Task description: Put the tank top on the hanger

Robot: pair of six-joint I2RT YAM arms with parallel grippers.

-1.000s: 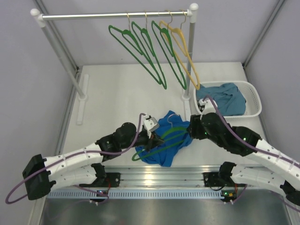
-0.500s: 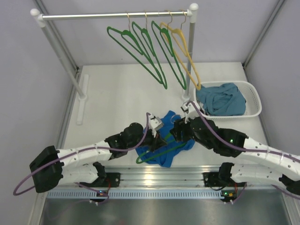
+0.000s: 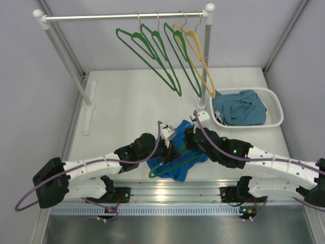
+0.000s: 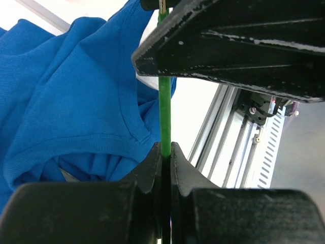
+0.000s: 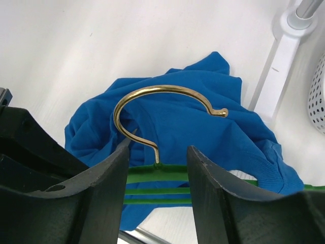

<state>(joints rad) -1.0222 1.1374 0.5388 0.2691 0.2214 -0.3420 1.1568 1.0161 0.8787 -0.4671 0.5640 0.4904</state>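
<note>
The royal-blue tank top (image 3: 179, 152) lies crumpled on the table near the front edge, with a green hanger (image 3: 172, 163) on top of it. My left gripper (image 3: 171, 146) is shut on the hanger's thin green bar (image 4: 165, 117), with the tank top (image 4: 76, 101) beside it. My right gripper (image 3: 189, 138) is open right above the hanger's top. In the right wrist view the brass hook (image 5: 152, 109) and the green hanger bars (image 5: 157, 183) sit between my open fingers (image 5: 99, 198), over the tank top (image 5: 203, 127).
A rail (image 3: 122, 17) at the back holds three green hangers (image 3: 152, 56) and a yellow hanger (image 3: 200, 58). A white basket (image 3: 274, 109) at the right holds a teal garment (image 3: 241, 108). The rail's right post (image 3: 205, 61) stands just behind my right gripper.
My right arm has swung left until its open gripper straddles the hanger's hook. My left gripper has barely moved, and the tank top looks much the same.
</note>
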